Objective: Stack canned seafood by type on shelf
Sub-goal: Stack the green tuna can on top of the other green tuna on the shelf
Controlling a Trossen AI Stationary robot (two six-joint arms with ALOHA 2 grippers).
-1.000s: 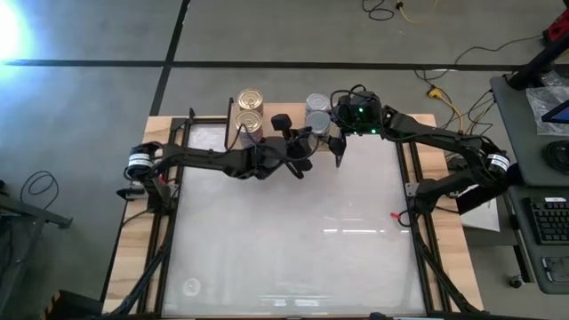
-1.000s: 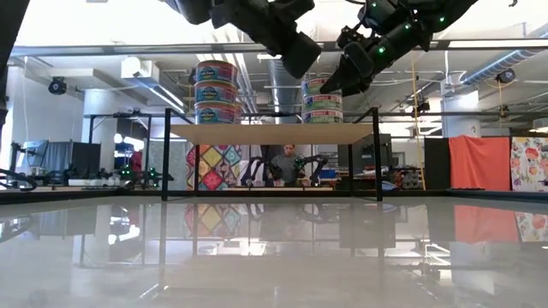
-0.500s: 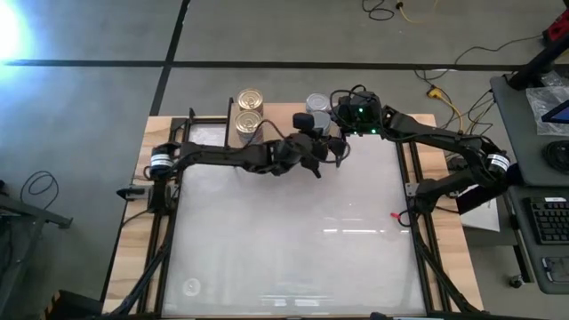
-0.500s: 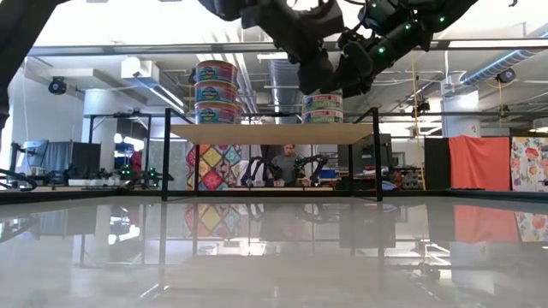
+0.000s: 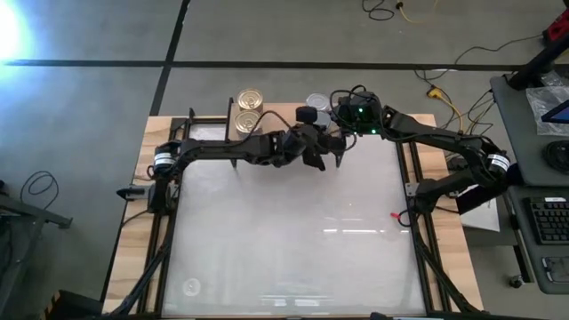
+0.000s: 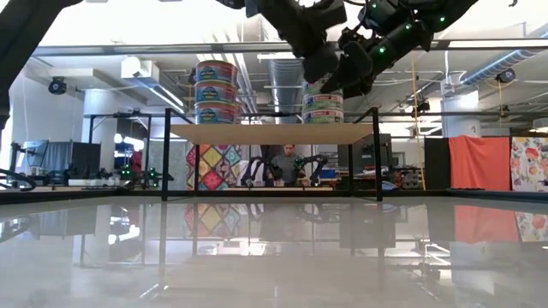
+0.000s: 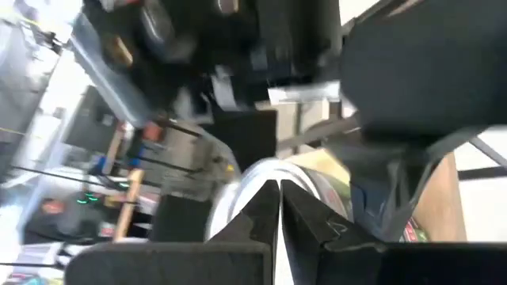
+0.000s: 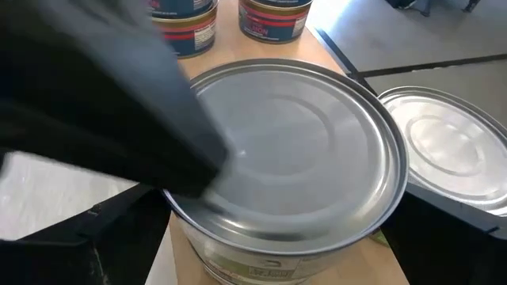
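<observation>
On the pale wooden board of the shelf (image 6: 274, 133), with its thin black legs, short round tins are sitting in stacks: gold-lidded tins (image 5: 250, 98) towards the left, silver-lidded tins (image 8: 289, 154) towards the right, their smooth ringed lids shining. The left gripper (image 5: 322, 151), fingers pressed together and holding nothing, is hanging beside the silver stack. The right gripper (image 5: 339, 156) is standing wide open around the top tin of that stack, gripping nothing.

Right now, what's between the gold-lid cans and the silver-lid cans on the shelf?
In the low view, a bare stretch of shelf separates the gold-lid stack from the silver-lid stack; the shut left gripper hangs above the silver-lid stack.
</observation>
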